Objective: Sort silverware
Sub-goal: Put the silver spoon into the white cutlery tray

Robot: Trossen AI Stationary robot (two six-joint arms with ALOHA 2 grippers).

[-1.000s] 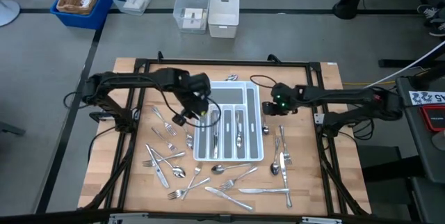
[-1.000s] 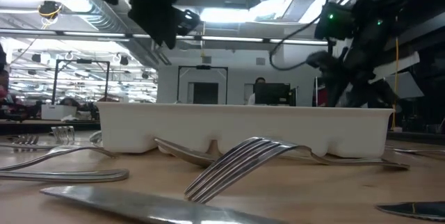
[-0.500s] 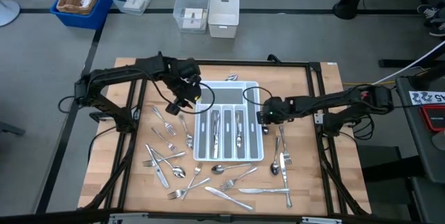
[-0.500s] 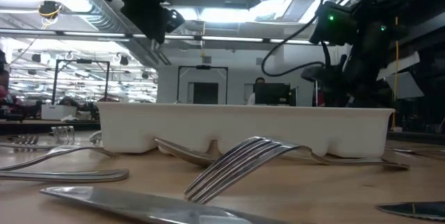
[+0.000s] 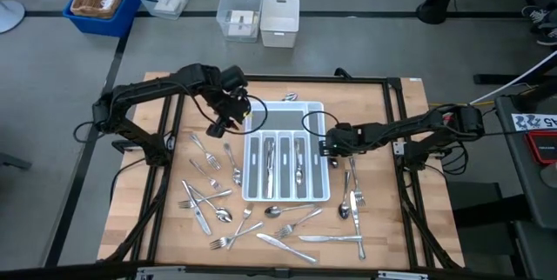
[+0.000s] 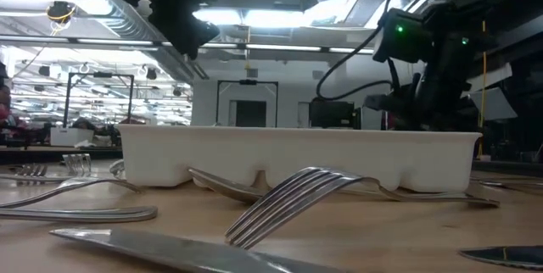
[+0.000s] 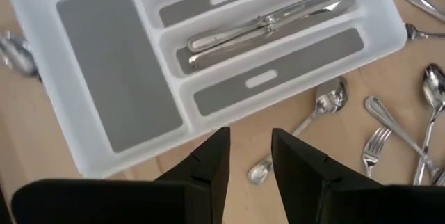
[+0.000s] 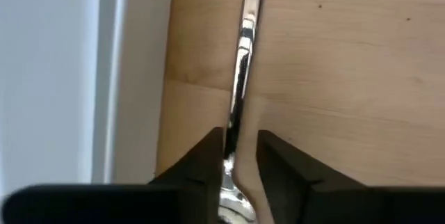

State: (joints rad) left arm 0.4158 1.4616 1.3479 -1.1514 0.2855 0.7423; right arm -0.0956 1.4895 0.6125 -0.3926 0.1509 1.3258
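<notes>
The white tray (image 5: 249, 169) with grey-lined slots stands mid-table, with some silverware (image 5: 285, 160) lying in its slots. More forks, spoons and knives lie loose left of it (image 5: 209, 176), in front of it (image 5: 287, 223) and to its right (image 5: 352, 189). My left gripper (image 7: 248, 137) hangs open and empty above the wood at the tray's left far corner (image 5: 222, 123). My right gripper (image 5: 328, 146) is down low at the tray's right wall. Its fingers stand narrowly apart on either side of a silver utensil's handle (image 8: 243, 36), which lies flat on the wood.
The tray's white wall (image 8: 62, 78) is close beside my right fingers. A black frame (image 5: 278, 78) rims the table. A blue basket (image 5: 103, 0) and clear bins (image 5: 241, 10) stand on the floor beyond the far edge. Bare wood lies at the table's far right.
My left gripper has gone from above the tray's left slots toward the table's left edge and now hangs beside the tray. My right gripper has sunk and come toward the near edge, closer to the tray's right wall, down to the utensil.
</notes>
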